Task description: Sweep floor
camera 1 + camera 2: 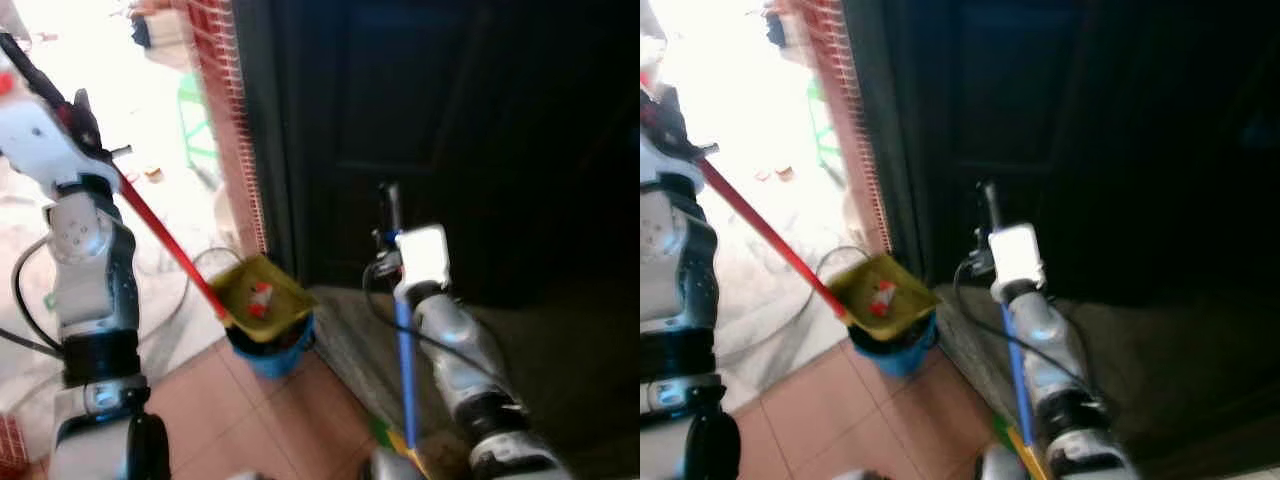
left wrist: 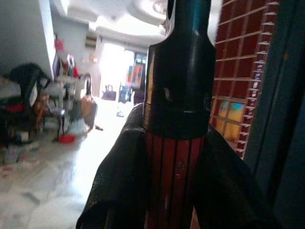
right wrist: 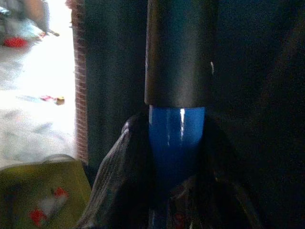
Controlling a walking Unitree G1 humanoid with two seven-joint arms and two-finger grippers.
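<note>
Currently at disposal step. Left gripper pinches the red dustpan handle; yellow dustpan, debris inside, sits over the blue bin. Right gripper clamps the blue broom handle. Next, probably: tip pan steeply into bin.

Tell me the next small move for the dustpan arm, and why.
Probably tip the dustpan further, so its litter slides into the blue bin. The left gripper is shut on the red handle, the pan sits right above the bin, and red-and-white scraps lie in it. The right gripper just holds the blue broom handle.
</note>
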